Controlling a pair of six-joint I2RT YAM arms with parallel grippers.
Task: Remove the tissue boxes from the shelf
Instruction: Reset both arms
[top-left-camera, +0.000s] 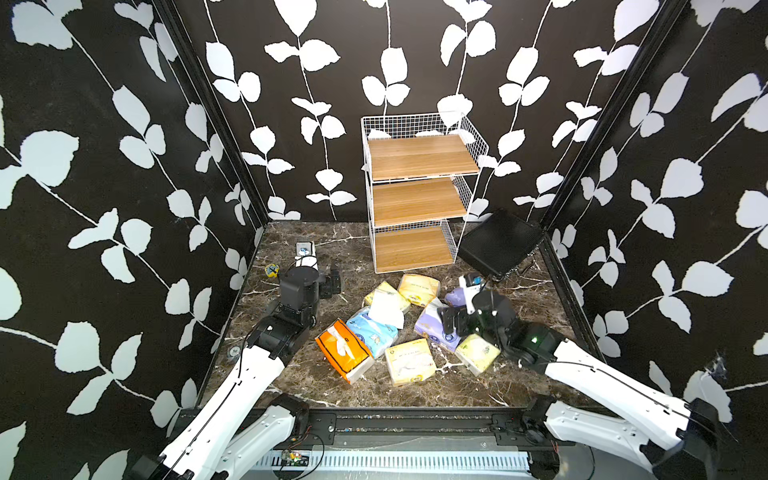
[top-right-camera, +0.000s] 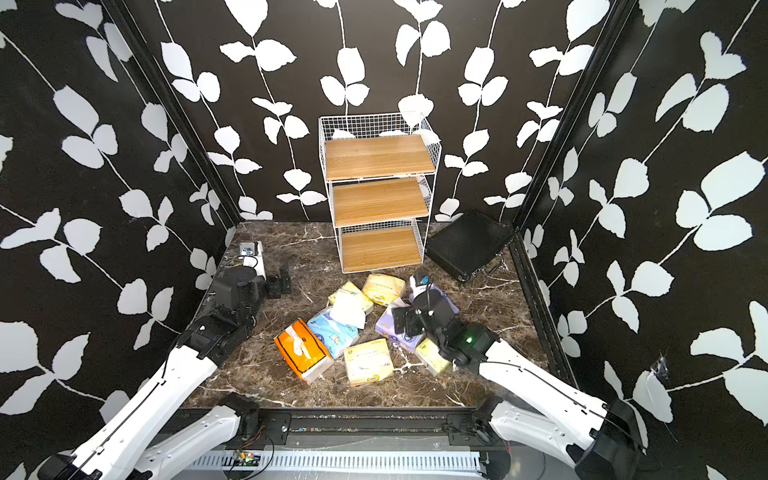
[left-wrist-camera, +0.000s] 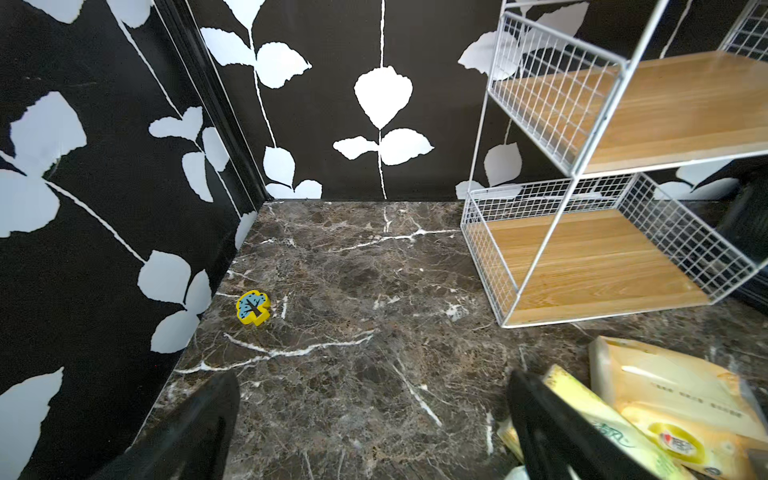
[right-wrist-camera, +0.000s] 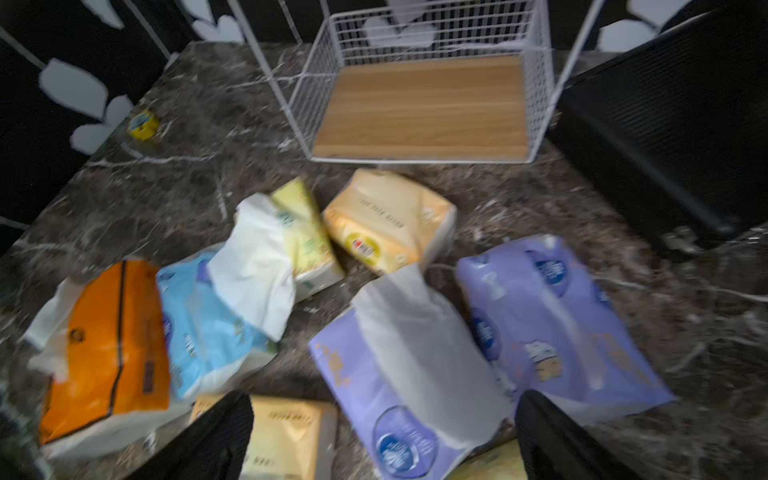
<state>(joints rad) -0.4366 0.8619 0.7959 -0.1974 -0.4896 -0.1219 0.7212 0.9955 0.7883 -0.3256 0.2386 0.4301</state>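
In both top views the shelf (top-left-camera: 419, 201) is seen standing at the back of the worktop (top-left-camera: 374, 399), with the tissue boxes (top-left-camera: 374, 328) scattered on the marble in front of it.

In the left wrist view the left claw (left-wrist-camera: 374, 432) is held apart over marble, near yellow packs (left-wrist-camera: 665, 395).

In the right wrist view the right claw (right-wrist-camera: 382, 440) is spread wide above a lavender pack (right-wrist-camera: 415, 374), with nothing clamped.

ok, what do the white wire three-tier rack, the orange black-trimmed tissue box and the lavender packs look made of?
White wire rack: coated metal grid, probably; boards wood-grain, satin sheen, likely laminate. Orange tissue box: seemingly soft plastic film, rounded edges. Lavender packs: glossy plastic film, creased with highlights.
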